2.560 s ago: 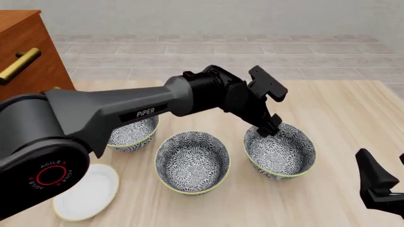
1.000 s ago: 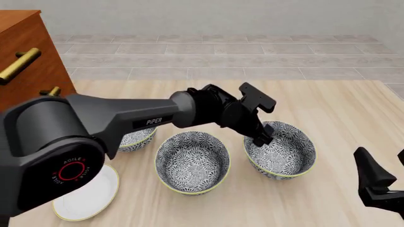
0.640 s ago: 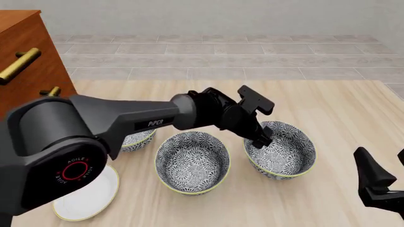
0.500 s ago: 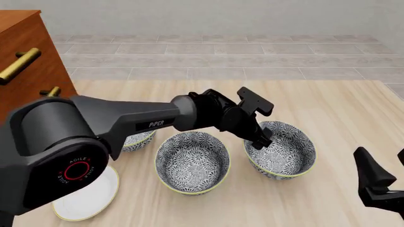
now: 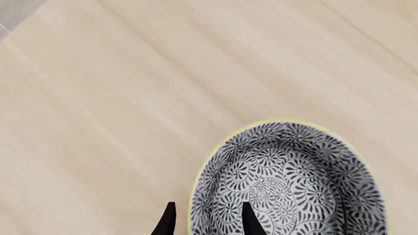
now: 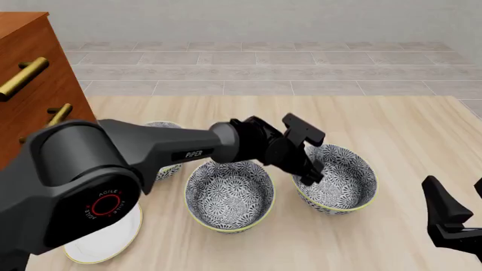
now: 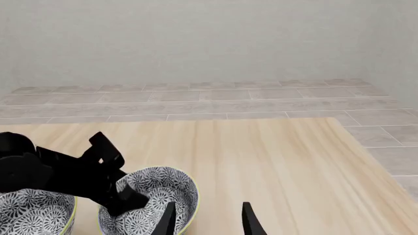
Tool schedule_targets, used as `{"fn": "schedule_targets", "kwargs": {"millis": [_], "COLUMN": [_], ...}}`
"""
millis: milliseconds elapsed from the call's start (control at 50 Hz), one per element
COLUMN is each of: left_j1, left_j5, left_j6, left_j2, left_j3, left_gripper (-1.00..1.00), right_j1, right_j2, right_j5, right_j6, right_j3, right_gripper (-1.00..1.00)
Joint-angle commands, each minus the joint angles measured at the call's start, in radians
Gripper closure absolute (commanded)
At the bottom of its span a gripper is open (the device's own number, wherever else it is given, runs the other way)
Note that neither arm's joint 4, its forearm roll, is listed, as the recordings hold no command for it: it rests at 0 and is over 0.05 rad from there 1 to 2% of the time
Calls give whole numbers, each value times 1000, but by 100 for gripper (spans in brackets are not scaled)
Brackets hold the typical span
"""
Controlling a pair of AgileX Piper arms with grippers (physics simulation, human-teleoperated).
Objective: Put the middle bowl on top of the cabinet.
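1. Left gripper: tips straddle the far-left rim of the right bowl. In the left wrist view one finger is inside the bowl and the other is outside, over bare table. Jaws stand apart by a wide gap. I cannot tell whether the pads touch the rim; nothing is lifted.
2. Left arm: reaches from the 8 o'clock corner of the front view toward centre, crossing over the left bowl and the far edge of the middle bowl.
3. Middle bowl: sits upright on the table, at centre of the front view, patterned interior, yellow rim. It lies just beside the right bowl, which is at its 3 o'clock. No gripper is on it.
4. Left bowl: at the middle bowl's 10 o'clock, mostly hidden behind the arm.
5. Right gripper: at the 4 o'clock corner of the front view, well apart from all bowls. The right wrist view shows its fingers spread with nothing between them.
6. Cabinet: reddish-brown, at the 10 o'clock edge of the front view, two brass handles visible. No bowl shows on the visible part of its top.
7. White plate: at 7 o'clock, partly under the arm's base.
8. Tiled floor lies beyond the table at 12 o'clock.
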Motion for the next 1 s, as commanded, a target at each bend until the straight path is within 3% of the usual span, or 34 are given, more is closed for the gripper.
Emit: {"fn": "schedule_targets", "kwargs": {"millis": [20,340,360,1000], "left_j1": [-5,-11,-10,5], "left_j5": [-16,-32,-33,-75], "left_j6": [-21,-31,-30,-16], "left_j2": [16,4,2,-78], "left_j3": [10,28,30,72], "left_gripper": [-100,-100,100,100], "right_j1": [-2,-1,-2,1], "right_j2": [-14,-13,-17,-3], "right_j5": [15,15,20,0], "right_j6": [0,0,0,0], "right_j3": [0,0,0,0], "right_gripper": [-100,-100,-100,-100]}}
